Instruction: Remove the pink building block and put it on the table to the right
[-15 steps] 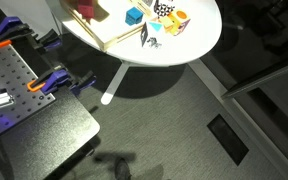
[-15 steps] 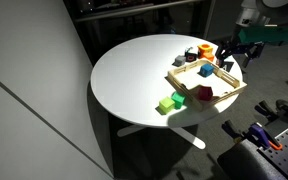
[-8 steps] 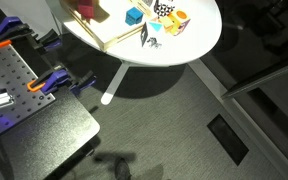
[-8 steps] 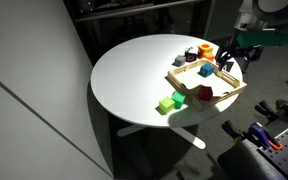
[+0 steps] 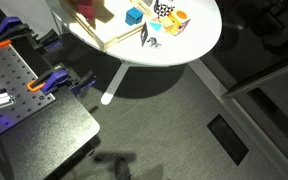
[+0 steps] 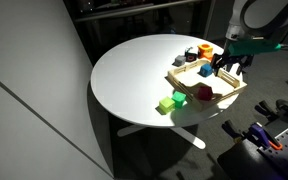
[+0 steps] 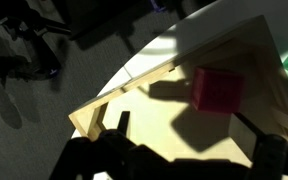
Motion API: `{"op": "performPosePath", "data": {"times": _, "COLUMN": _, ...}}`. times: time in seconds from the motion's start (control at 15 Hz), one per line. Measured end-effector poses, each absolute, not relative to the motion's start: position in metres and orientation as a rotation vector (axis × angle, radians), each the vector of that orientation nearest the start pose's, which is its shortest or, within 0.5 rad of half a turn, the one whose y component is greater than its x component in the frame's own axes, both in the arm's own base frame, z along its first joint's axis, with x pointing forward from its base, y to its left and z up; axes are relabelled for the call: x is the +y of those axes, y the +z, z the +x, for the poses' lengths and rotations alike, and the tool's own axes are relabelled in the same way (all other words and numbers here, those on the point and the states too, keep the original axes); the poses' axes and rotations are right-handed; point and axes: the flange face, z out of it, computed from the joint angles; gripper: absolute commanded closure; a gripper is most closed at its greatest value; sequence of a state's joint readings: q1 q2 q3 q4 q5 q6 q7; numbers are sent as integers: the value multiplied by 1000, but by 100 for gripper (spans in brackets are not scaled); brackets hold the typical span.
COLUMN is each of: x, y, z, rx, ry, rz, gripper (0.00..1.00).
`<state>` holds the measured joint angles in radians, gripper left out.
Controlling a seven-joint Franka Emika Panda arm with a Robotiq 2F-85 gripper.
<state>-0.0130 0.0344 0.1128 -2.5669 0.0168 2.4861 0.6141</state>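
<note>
The pink building block [image 6: 205,94] lies inside a shallow wooden tray [image 6: 189,81] on the round white table [image 6: 134,70]. In the wrist view the block [image 7: 217,90] sits on the tray floor [image 7: 144,105], just ahead of my fingers. My gripper [image 6: 227,64] hangs over the tray's far end, apart from the block. It is open and empty, with a dark finger on each side in the wrist view [image 7: 184,135]. In an exterior view the block [image 5: 84,8] is at the top edge of the picture.
A blue cube [image 5: 134,15] sits in the tray and an orange-yellow toy [image 5: 174,20] by it. Two green blocks [image 6: 167,103] lie on the table beside the tray's near corner. A black perforated workbench [image 5: 24,110] with orange clamps stands next to the table.
My arm has come lower and further in over the tray's far end. The blocks and the tray have not moved.
</note>
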Motion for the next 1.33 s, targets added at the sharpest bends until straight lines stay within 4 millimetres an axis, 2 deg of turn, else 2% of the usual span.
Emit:
{"op": "performPosePath", "data": {"times": 0.67, "x": 68, "y": 193, "z": 464, "rx": 755, "ry": 222, "rz": -3109, "gripper": 0}}
{"op": "performPosePath", "data": {"times": 1.33, "x": 91, "y": 167, "z": 480, "rx": 719, "ry": 250, "rz": -3141, "gripper": 0}}
